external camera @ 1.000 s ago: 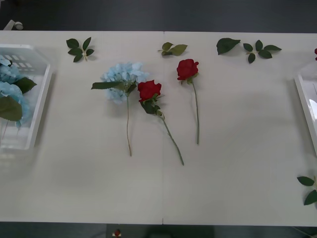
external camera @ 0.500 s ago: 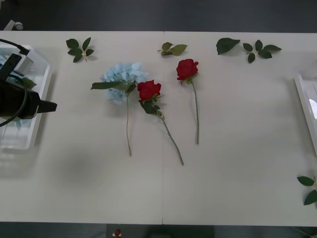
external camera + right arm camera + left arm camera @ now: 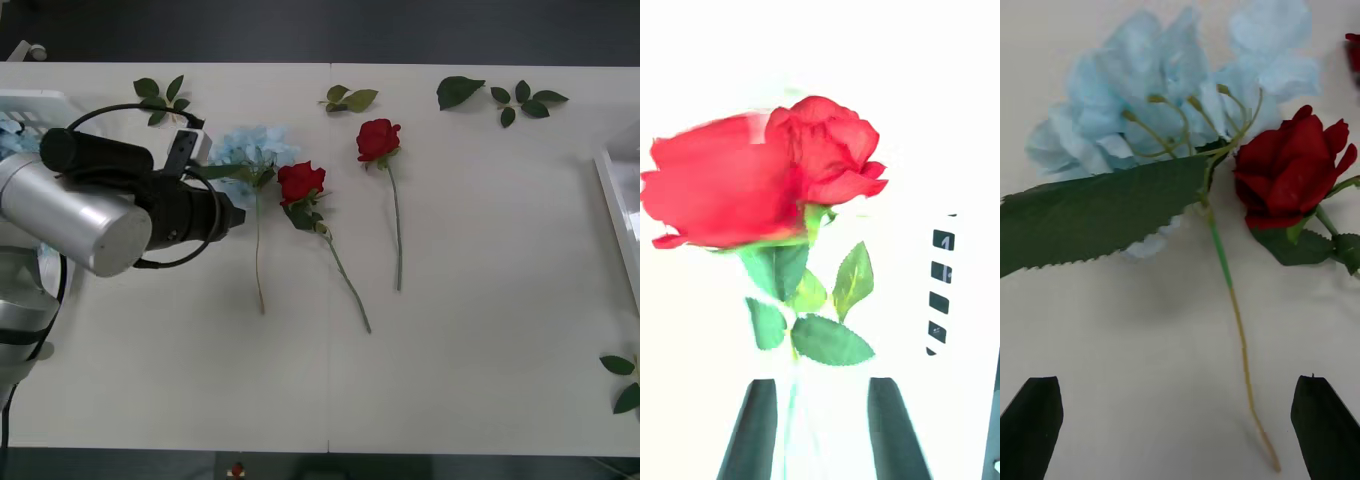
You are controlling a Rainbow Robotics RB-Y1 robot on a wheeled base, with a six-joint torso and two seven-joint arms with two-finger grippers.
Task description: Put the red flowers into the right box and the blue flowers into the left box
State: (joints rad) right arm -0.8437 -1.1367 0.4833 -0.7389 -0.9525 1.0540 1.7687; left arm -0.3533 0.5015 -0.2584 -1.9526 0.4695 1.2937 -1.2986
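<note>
Front view, left end effector (image 3: 1180, 427) now swung from the frame's left edge over the surface (image 3: 480, 340), fingers wide above the blue flower (image 3: 250, 152), right end effector (image 3: 824, 427) out of frame

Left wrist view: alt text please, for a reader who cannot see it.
The open left gripper hovers above a blue flower lying on the white table, its stem running between the fingers. A red flower lies against the blue one.
</note>
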